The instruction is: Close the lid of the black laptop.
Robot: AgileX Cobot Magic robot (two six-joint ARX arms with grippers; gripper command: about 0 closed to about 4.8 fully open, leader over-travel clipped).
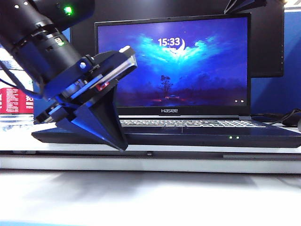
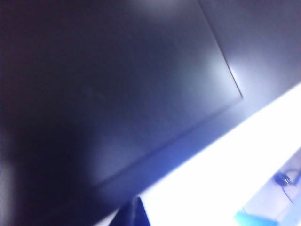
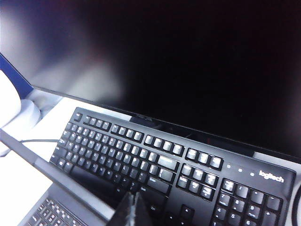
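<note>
The black laptop (image 1: 188, 134) has white-lettered keys and green LEDs; the lid (image 1: 172, 63) shows blue night wallpaper. The separate keyboard (image 3: 174, 165) is black.

I'm working in what looks like an office or computer lab: a white desk (image 1: 141, 197) carries an open laptop (image 1: 188, 132), a Logitech keyboard (image 3: 178, 165) and a big dark monitor (image 3: 178, 61), with blue partition panels behind.

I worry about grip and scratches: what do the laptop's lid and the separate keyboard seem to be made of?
The lid: glossy lit screen in a matte black bezel, probably plastic. The separate keyboard: matte black plastic keys and frame, by their dull sheen. Left gripper is low by the laptop's front-left corner; right gripper hovers above the keyboard.
</note>
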